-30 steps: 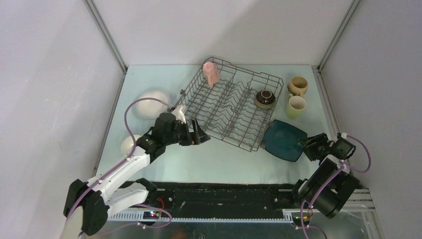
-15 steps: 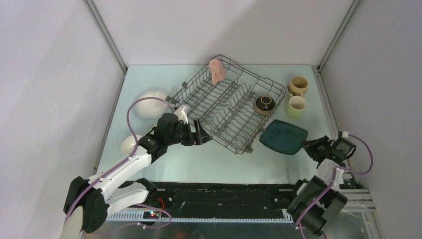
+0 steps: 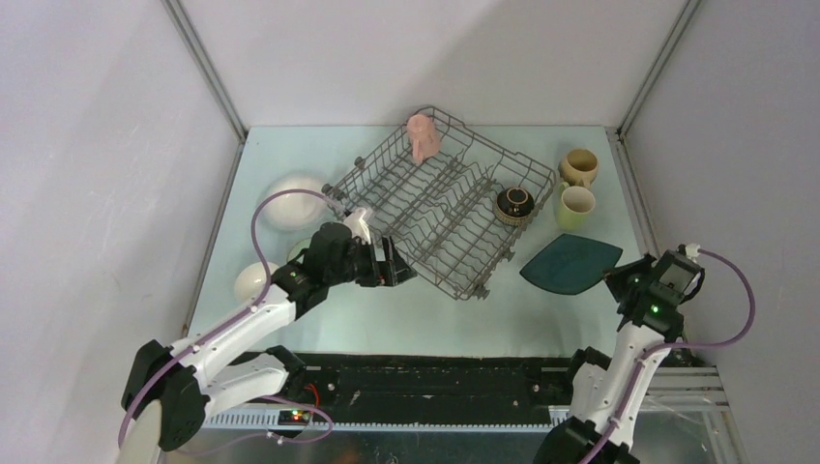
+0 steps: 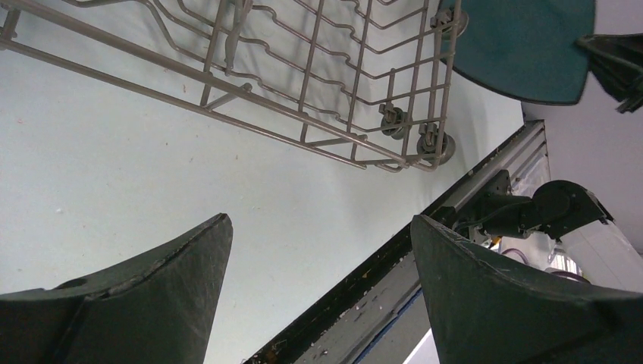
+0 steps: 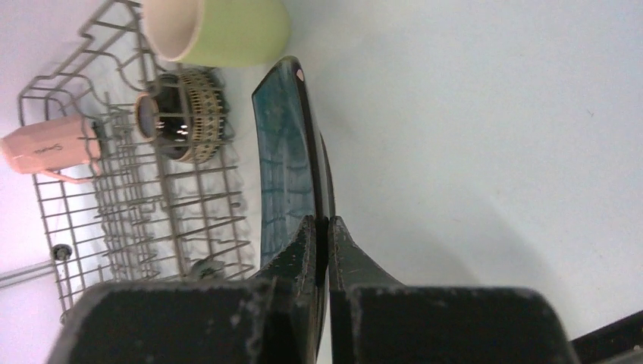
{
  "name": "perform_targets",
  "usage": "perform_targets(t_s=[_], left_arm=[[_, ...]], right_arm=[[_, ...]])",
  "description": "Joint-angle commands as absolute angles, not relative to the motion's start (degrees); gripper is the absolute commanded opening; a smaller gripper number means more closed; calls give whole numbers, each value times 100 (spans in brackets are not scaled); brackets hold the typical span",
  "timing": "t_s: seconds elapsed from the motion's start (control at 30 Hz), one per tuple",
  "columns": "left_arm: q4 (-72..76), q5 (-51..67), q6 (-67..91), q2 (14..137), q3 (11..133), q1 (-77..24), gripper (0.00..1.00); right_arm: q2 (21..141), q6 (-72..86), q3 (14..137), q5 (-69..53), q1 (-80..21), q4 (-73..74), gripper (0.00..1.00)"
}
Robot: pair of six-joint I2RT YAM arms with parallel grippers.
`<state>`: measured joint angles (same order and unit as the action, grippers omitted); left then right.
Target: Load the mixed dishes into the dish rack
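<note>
The grey wire dish rack lies at an angle mid-table, with a pink mug at its far corner and a dark brown bowl on its right side. My right gripper is shut on the edge of the dark teal square plate, held tilted above the table right of the rack. In the right wrist view the fingers pinch the plate edge-on. My left gripper is open and empty beside the rack's near-left edge.
A tan mug and a light-green mug stand right of the rack. A white round dish and a pale bowl lie at the left, near my left arm. The table's black front edge runs below the left gripper.
The right gripper has lifted the teal plate off the table, tilted it and drawn it right. The rack turned and slid a little left a second ago. The left gripper has barely moved.
</note>
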<state>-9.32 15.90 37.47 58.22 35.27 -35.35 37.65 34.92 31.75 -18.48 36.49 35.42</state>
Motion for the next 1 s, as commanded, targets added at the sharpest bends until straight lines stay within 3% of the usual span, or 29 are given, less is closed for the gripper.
perform_targets(t_s=[0.0,0.33,0.77,0.97], left_arm=[[-800,1468,3667,5713,3784,-3613,93],[-681,1732,3670,5758,3852,-3624,94],[339,2728,4298,6792,5185,-3621,94],[1876,3557,5347,7814,5669,-3507,95]], right_arm=[[3453,3945,4169,-1747,3299,3669,0],[3347,4031,5178,-934,2368,4043,0],[3851,3900,5933,-1708,1548,3375,0],[4241,4137,5849,-2510,743,2237,0]])
